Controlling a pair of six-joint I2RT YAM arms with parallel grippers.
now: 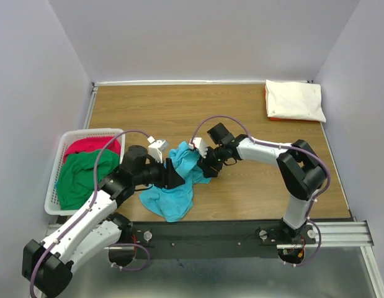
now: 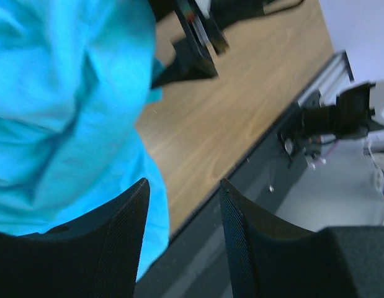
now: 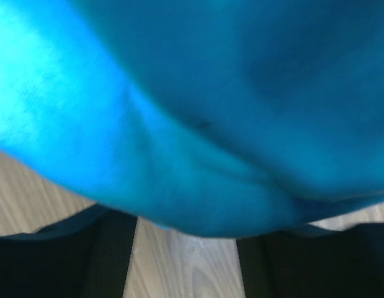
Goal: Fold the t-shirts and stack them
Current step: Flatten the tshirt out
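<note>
Cloth sits bunched between my two grippers: the blue shirt [image 1: 176,192] lies crumpled on the table [image 1: 148,105], middle and near, its lower part spilling toward the near edge. I judge it is next to be spread and folded, which is why both arms crowd it from opposite sides. The left gripper [image 1: 173,174] reaches in from the near left, forearm low and pointing right, at the heap's left side. Its fingers [image 2: 120,242] stand apart, with the cloth below them and nothing pinched. The right gripper [image 1: 208,166] comes from the right with the elbow folded back, wrist tilted down, nosing into the heap's upper right. In its wrist view its fingers [image 3: 111,254] are spread with bare wood between them and the tips hidden under blue folds; I see no grip. The white shirt [image 1: 295,99] lies folded in the far right corner on the orange shirt [image 1: 267,99], starting the stack. The red shirt [image 1: 89,148] and the green shirt [image 1: 80,177] wait in the basket [image 1: 86,131] at left.
</note>
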